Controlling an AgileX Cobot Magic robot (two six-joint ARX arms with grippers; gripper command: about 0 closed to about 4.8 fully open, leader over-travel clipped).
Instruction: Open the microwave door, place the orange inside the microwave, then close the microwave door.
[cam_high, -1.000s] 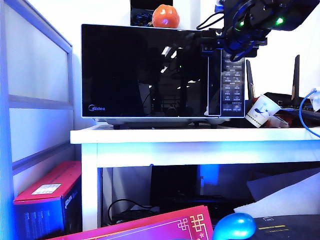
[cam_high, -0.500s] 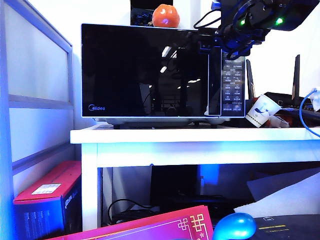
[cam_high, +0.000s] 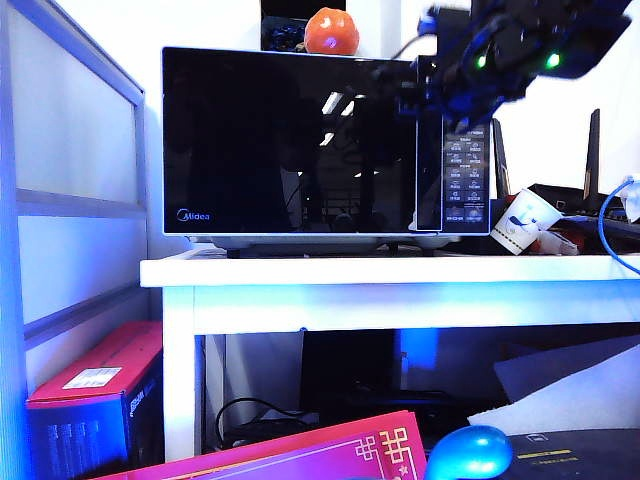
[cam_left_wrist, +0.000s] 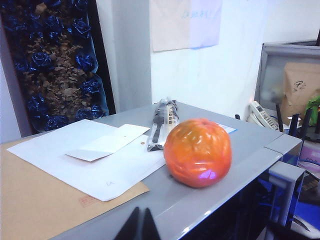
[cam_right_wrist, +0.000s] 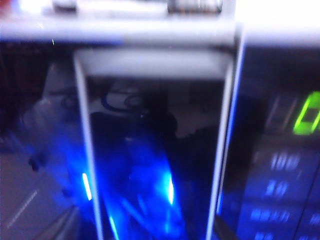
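The microwave (cam_high: 466, 180) stands on the white table (cam_high: 380, 272) with the microwave door (cam_high: 290, 140) shut. The orange (cam_high: 332, 32) rests on the microwave's grey top (cam_left_wrist: 240, 142). In the left wrist view the orange (cam_left_wrist: 197, 152) lies a short way ahead of my left gripper (cam_left_wrist: 140, 226). That gripper is shut with nothing in it and hovers above the top's front edge. My right gripper (cam_high: 425, 82) is at the door's upper right corner. In the blurred right wrist view its jaws (cam_right_wrist: 145, 231) stand open on either side of the vertical handle strip (cam_right_wrist: 155, 150).
White sheets (cam_left_wrist: 85, 155), a brown envelope (cam_left_wrist: 40, 200) and a wrapped packet (cam_left_wrist: 162, 122) lie on the microwave top behind the orange. A white paper cup (cam_high: 525, 222) leans beside the button panel. The green display (cam_right_wrist: 307, 114) glows right of the handle.
The right arm has tilted and shifted slightly down and left at the door's upper right corner. The door has stayed shut and the orange has not moved.
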